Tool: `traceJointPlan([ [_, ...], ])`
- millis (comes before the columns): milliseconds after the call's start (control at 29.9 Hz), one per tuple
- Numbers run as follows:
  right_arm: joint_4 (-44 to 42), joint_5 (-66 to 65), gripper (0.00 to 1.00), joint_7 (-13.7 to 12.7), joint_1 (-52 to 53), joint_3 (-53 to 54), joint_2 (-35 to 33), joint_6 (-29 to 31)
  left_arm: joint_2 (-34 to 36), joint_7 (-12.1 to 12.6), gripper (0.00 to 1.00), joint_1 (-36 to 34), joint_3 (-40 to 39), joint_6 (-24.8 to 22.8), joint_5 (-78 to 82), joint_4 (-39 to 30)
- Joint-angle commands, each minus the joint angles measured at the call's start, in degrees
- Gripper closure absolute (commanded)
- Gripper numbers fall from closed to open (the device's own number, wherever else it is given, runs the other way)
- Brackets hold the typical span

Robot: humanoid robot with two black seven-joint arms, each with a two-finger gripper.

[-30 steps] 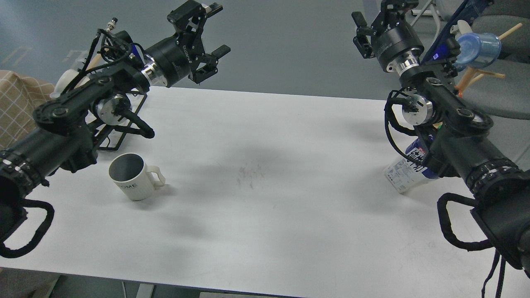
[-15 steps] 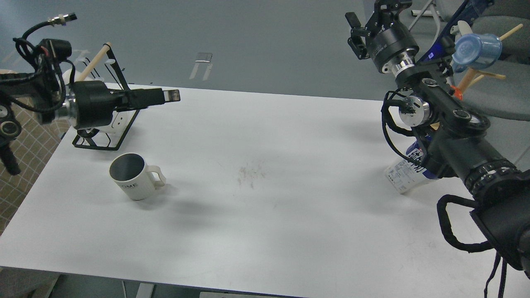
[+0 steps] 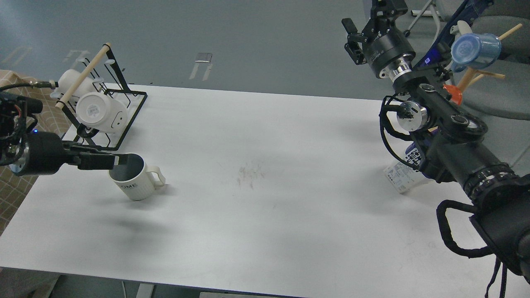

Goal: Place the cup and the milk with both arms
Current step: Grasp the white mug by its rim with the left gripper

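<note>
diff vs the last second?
The left gripper swung down from high over the rack to the cup's rim; no grip is visible yet. The right gripper drifted slightly down and left. Cup and milk stayed put.

A matt white table holds a ceramic cup and a printed paper carton. A black wire rack has a wooden rod. My arms are matt black.
</note>
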Motion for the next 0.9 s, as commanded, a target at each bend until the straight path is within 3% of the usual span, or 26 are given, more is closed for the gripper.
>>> traceJointPlan([
  [0, 0.34, -0.07, 0.00, -0.04, -0.04, 0.00, 0.00, 0.00, -3.30, 0.02, 0.02, -0.30, 0.31, 0.00, 0.18, 4.35],
  [367, 0.34, -0.07, 0.00, 0.05, -0.22, 0.00, 0.00, -0.26, -10.51, 0.02, 0.02, -0.48, 0.49, 0.00, 2.10, 14.02],
  [868, 0.25, -0.07, 0.00, 0.05, -0.22, 0.00, 0.00, -0.35, -12.36, 0.02, 0.06, -0.12, 0.75, 0.00, 4.75, 15.61],
])
